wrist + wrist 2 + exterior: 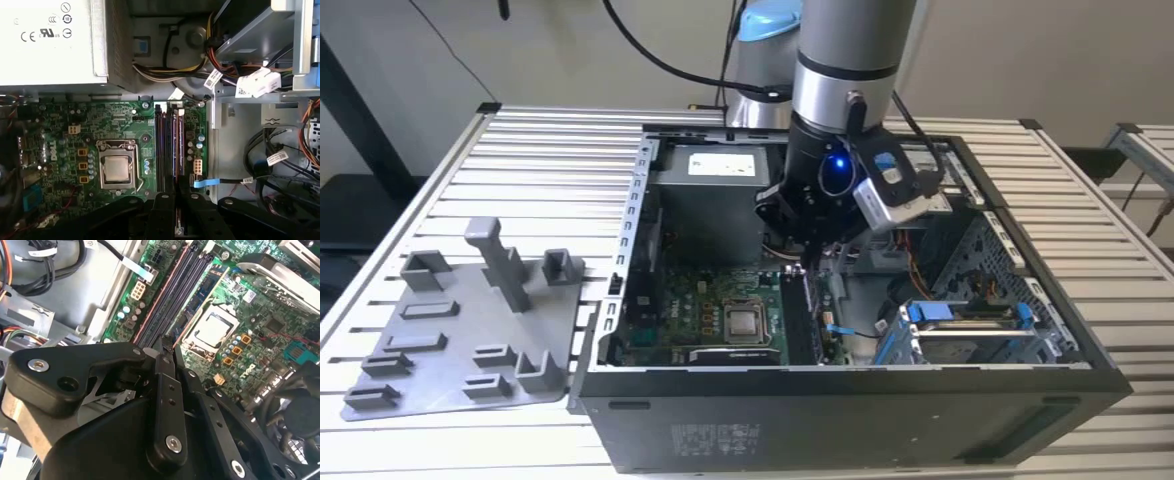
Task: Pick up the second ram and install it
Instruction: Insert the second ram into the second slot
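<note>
Certification marks, "CE" among them, stand on the power supply label [47, 32]

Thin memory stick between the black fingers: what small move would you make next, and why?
Probably ease it straight down a little. The black gripper is shut on the thin dark memory stick, held edge-on over the long black slots of the green circuit board. It seems lined up with them, though I cannot tell that it is seated.

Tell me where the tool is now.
In the exterior view, the tool hangs inside the open case, just above the black slots on the exterior view's right of the processor.
</note>
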`<state>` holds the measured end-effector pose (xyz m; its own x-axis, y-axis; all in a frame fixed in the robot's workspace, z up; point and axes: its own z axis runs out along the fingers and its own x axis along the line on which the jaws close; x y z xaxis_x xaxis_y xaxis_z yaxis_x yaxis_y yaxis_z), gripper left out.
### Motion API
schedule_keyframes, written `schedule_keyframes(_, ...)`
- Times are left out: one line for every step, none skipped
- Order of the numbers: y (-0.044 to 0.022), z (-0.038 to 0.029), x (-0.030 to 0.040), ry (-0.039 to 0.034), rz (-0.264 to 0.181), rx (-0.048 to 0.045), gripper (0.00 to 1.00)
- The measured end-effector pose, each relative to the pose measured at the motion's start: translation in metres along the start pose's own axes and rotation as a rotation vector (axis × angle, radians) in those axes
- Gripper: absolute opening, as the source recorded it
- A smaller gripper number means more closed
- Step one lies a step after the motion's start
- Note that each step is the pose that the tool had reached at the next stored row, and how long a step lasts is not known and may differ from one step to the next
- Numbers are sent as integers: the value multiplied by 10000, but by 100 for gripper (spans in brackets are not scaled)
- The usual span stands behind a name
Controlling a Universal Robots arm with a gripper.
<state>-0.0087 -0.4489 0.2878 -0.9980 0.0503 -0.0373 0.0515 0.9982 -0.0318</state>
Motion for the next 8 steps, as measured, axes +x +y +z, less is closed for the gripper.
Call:
schedule_keyframes(1,18,1,0,0,0,14)
schedule_keyframes(1,36,1,-1,0,0,14)
schedule_keyframes(2,53,2,3,0,-1,14)
schedule_keyframes(2,64,2,21,0,0,14)
schedule_keyframes(2,80,3,26,0,1,14)
schedule_keyframes(2,97,4,26,0,1,14)
schedule_keyframes(3,116,5,26,0,1,14)
schedule_keyframes(4,134,6,26,0,2,14)
